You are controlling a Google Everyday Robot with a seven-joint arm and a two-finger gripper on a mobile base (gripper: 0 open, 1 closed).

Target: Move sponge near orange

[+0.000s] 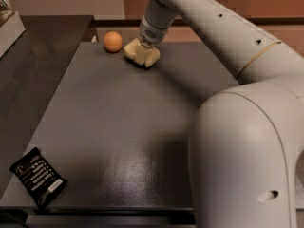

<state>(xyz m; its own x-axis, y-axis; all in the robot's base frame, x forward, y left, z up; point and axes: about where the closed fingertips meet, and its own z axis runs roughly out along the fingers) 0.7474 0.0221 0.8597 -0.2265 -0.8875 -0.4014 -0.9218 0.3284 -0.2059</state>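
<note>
Beside the orange (113, 42), claw (142, 54) apparently grips sponge (153, 57).

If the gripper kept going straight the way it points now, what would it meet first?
The gripper, at the table's far edge, points steeply down with the sponge at its tip, so the sponge meets the tabletop first. The orange lies left of that line, though depth is unclear.

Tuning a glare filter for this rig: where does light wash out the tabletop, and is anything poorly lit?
Camera view: a soft sheen lightens the dark table at front centre; the claw sits at the sponge beside the orange, far edge, evenly lit; the black packet looks dim.
</note>
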